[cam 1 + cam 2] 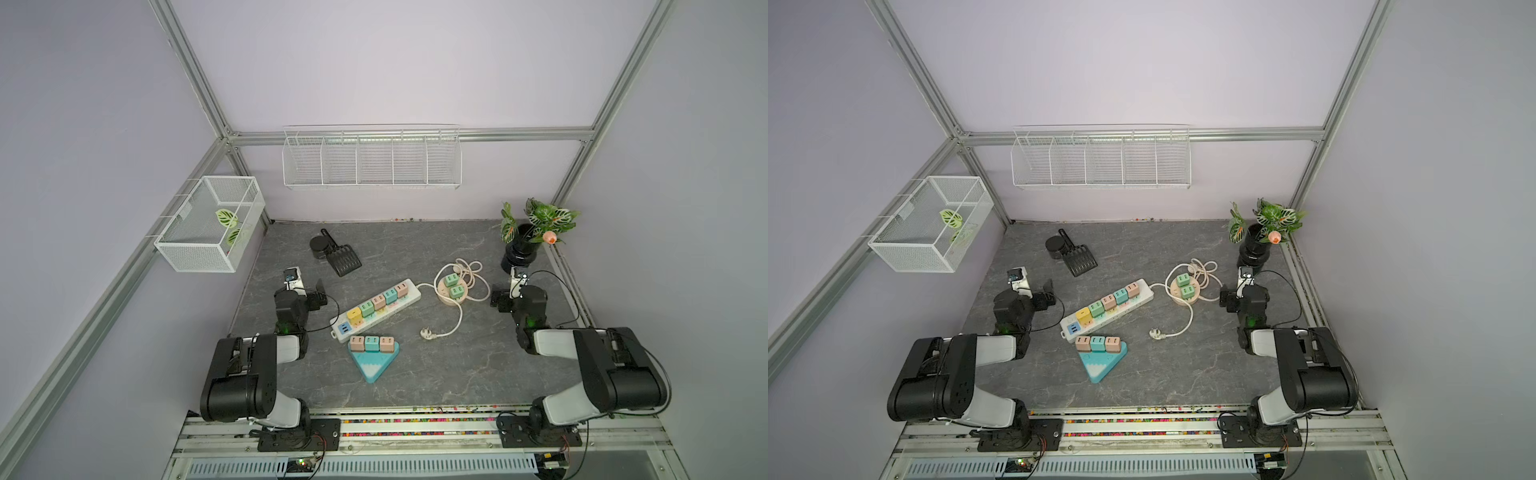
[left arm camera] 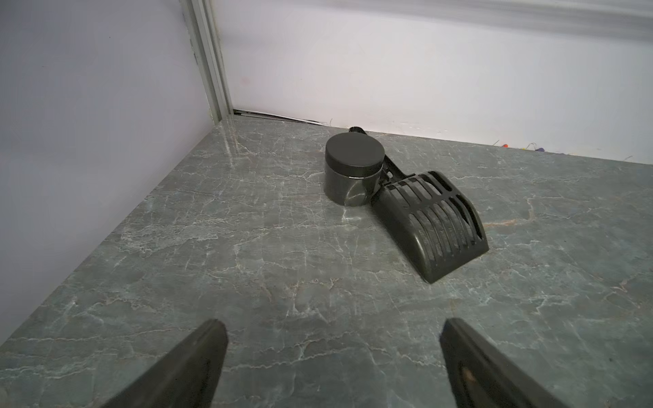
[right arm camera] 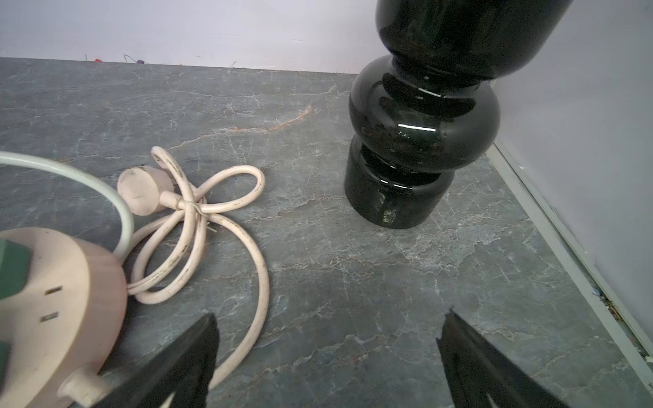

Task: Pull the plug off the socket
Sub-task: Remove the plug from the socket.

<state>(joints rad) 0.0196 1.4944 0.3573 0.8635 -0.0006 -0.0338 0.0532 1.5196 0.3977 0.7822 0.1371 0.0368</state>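
- The row of cube plugs (image 1: 378, 302) sits seated along the power strip (image 1: 390, 308). Which plug is meant cannot be told.
- The strip's long axis runs slantwise, its USB end toward the left arm and its cord end toward the right.
- The left gripper (image 2: 328, 328), jaws spread and empty, sits just off the strip's USB end, facing away from it toward the black scoop (image 2: 431, 222).
- The right gripper (image 3: 328, 325), jaws released and empty, lies beyond the strip's cord end, beside the round socket (image 3: 70, 282).
- The left arm looks nearer the row and likely needs to turn toward the strip.

10 plugs (image 1: 379, 302) (5 on pwr strip (image 1: 336, 325)), 3 sockets (image 1: 439, 296), 2 baskets (image 1: 372, 166)
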